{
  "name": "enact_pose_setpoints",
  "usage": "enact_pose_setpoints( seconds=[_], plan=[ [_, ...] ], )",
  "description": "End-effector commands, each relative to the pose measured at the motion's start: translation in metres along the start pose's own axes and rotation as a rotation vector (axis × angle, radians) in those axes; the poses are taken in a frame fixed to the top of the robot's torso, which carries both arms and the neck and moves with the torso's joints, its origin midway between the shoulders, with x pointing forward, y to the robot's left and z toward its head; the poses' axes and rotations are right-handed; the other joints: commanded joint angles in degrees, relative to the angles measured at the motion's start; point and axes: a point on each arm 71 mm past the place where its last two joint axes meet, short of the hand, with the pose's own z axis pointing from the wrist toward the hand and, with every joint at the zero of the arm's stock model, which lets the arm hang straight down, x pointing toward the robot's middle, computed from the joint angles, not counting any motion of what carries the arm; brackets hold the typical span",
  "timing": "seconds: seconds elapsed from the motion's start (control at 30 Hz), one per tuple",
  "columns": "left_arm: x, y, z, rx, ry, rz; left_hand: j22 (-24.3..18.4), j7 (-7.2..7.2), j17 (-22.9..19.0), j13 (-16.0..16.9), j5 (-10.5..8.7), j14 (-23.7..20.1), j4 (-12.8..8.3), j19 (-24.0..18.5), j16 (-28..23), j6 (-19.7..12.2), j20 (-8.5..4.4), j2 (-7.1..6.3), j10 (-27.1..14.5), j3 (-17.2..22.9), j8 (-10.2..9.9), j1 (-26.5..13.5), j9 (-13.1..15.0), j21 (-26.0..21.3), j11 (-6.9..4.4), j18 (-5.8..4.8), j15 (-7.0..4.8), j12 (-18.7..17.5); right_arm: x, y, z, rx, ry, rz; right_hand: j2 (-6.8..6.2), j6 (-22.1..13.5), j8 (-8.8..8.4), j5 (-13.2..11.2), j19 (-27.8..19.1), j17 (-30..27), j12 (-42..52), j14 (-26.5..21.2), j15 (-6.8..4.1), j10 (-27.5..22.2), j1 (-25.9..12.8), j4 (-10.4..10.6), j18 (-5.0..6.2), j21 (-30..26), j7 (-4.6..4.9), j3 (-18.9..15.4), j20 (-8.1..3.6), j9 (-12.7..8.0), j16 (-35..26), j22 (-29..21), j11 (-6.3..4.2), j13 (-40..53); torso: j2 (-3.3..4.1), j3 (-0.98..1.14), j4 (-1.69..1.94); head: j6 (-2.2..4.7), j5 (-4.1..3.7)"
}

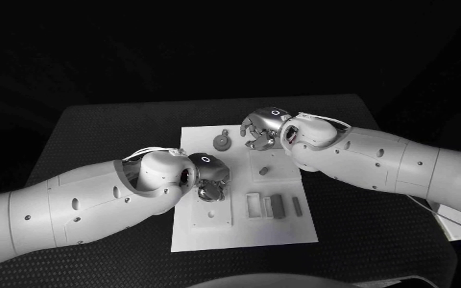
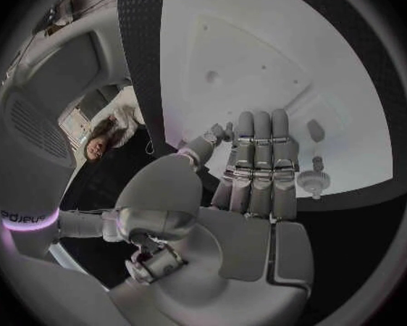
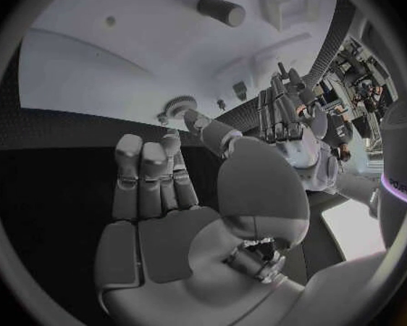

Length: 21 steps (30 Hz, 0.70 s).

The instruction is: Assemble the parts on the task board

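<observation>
Grey parts [image 1: 276, 205] lie loose on the task board [image 1: 202, 235]; my left hand [image 1: 210, 176] seems to hold something and my right hand [image 1: 261, 128] hovers empty, fingers apart; next, I must grasp one.

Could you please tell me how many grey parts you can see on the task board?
4: gear by the right hand, peg mid-board, two blocks at the near-right corner. Hands may hide others.
</observation>
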Motion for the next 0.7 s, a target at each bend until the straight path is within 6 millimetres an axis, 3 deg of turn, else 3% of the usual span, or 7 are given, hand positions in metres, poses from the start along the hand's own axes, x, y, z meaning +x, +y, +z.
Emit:
enact_pose_setpoints(
  seconds=[0.03, 0.7],
  plan=[
    [0.0028, -0.0041, 0.0001, 0.043, 0.023, 0.035, 0.1, -1.73, 0.1, 0.1, 0.35, 0.4, 0.0, 0.3, 0.4, 2.2, 0.02, 0.01, 0.5, 0.3, 0.2, 0.8, 0.1, 0.2, -0.02, 0.52, -0.05, 0.2, 0.0007, -0.0003, 0.0003, -0.006, 0.016, -0.001, 0.33, 0.0, 0.1, 0.1, 0.1, 0.0, 0.2, 0.3, 0.07, 0.3, 0.1, -0.4, 1.76, 0.3, 0.46, 0.2, -0.05, -0.1, 0.1, 0.8, -0.15, -0.1, 0.0, -0.01, 0.02, -0.07, -0.13],
    [0.0048, -0.0043, -0.0004, 0.048, 0.005, 0.049, 0.1, -1.78, 0.2, 0.1, 0.36, 0.4, 0.0, 0.3, 0.3, 2.3, -0.02, -0.08, 0.5, 0.4, 0.2, 0.9, 0.2, 0.2, -0.06, 0.48, -0.08, 0.2, 0.0, -0.0001, 0.0023, -0.005, 0.017, -0.003, 0.4, 0.0, 0.11, 0.1, 0.1, 0.0, 0.2, 0.3, 0.08, 0.3, 0.2, -0.5, 1.76, 0.3, 0.47, 0.2, -0.05, -0.2, 0.1, 0.8, -0.14, -0.1, 0.0, -0.06, 0.02, -0.16, -0.64]
  ],
)
